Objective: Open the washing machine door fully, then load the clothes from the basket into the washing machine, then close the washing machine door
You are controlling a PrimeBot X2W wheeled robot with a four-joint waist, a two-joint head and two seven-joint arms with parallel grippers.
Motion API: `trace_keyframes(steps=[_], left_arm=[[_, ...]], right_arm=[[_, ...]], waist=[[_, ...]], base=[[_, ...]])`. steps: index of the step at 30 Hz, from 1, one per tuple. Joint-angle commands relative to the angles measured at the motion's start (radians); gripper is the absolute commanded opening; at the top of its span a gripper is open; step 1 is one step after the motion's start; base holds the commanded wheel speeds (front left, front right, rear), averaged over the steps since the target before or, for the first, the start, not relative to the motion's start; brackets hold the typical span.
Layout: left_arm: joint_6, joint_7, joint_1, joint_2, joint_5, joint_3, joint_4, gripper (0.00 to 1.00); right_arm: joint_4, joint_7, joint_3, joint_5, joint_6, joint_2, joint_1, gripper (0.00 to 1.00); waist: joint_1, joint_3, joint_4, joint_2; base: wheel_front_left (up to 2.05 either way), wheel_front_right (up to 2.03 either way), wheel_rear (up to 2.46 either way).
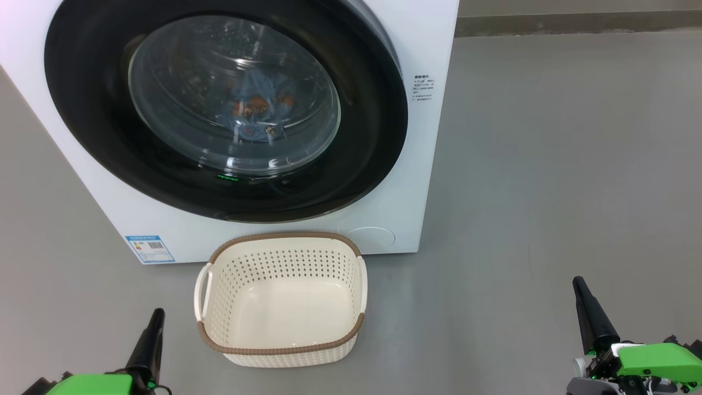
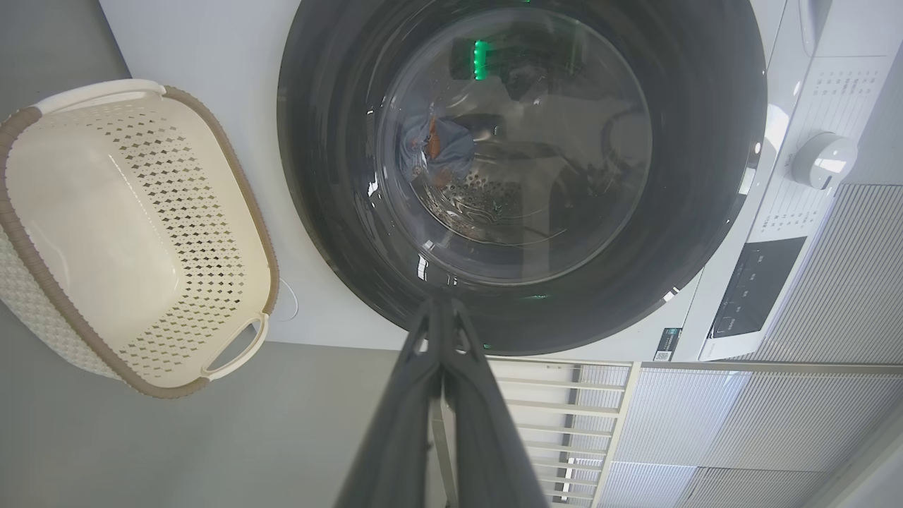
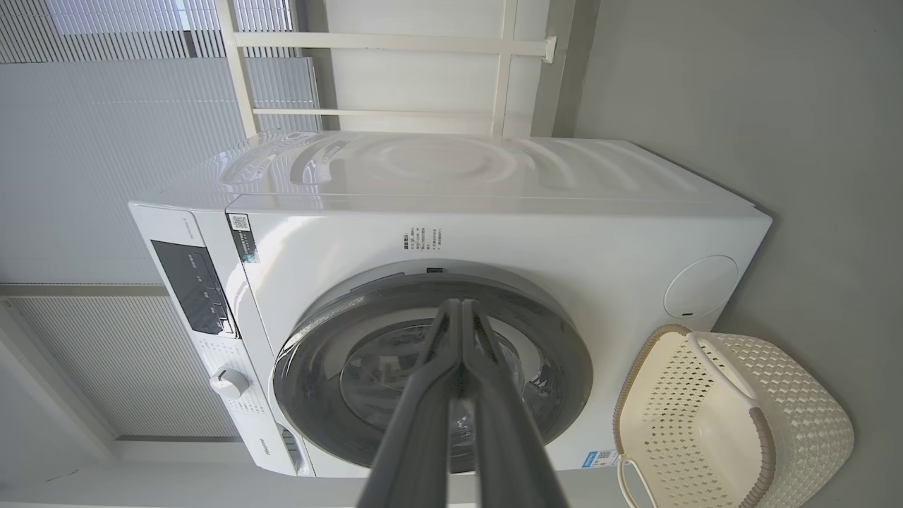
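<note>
The washing machine (image 1: 433, 181) stands on the grey floor (image 1: 548, 164), with its front toward the robot. The washing machine door (image 1: 373, 153) is closed and lies flat against the white front. Through its clear glass bowl the clothes (image 1: 258, 104) can be seen inside the drum: a light blue bundle with orange-brown spots, low in the middle. A cream-white piece I cannot make out behind the glass.

The basket (image 1: 285, 236) rests on the floor just before the lower front edge of the machine, a little right of the blue label sticker (image 1: 149, 248) and below the door. It stands upright and its cream bottom shows bare. I cannot tell whether its far rim touches the machine.

The left gripper (image 1: 158, 314) is held level well above the floor to the left of the basket, near its left handle but apart from it. Its two dark fingers are pressed together and hold nothing. The right gripper (image 1: 578, 282) is well apart from the basket, on the right side over bare floor, and its fingers also lie together with nothing between them. In the right wrist view the round knob (image 3: 229, 382) and the dark control panel (image 3: 194, 289) sit at the top of the machine's front
</note>
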Motion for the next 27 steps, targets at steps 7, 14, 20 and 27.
trace_keyframes(steps=[7, 14, 20, 27], left_arm=[[-0.003, 0.007, -0.048, 0.013, -0.008, 0.035, -0.017, 0.00], [-0.003, 0.007, -0.048, 0.013, -0.008, 0.035, -0.017, 0.00], [-0.003, 0.007, -0.048, 0.013, -0.008, 0.035, -0.017, 0.00], [-0.003, 0.007, -0.048, 0.013, -0.008, 0.035, -0.017, 0.00]], right_arm=[[-0.029, 0.009, 0.022, 0.003, 0.002, -0.004, -0.034, 0.00], [-0.029, 0.009, 0.022, 0.003, 0.002, -0.004, -0.034, 0.00], [-0.029, 0.008, 0.022, 0.003, 0.002, -0.004, -0.034, 0.00], [-0.029, 0.008, 0.022, 0.003, 0.002, -0.004, -0.034, 0.00]], waist=[[0.0000, 0.000, 0.000, 0.0000], [0.0000, 0.000, 0.000, 0.0000], [0.0000, 0.000, 0.000, 0.0000], [0.0000, 0.000, 0.000, 0.0000]], base=[[0.00, 0.00, 0.00], [0.00, 0.00, 0.00], [0.00, 0.00, 0.00], [0.00, 0.00, 0.00]])
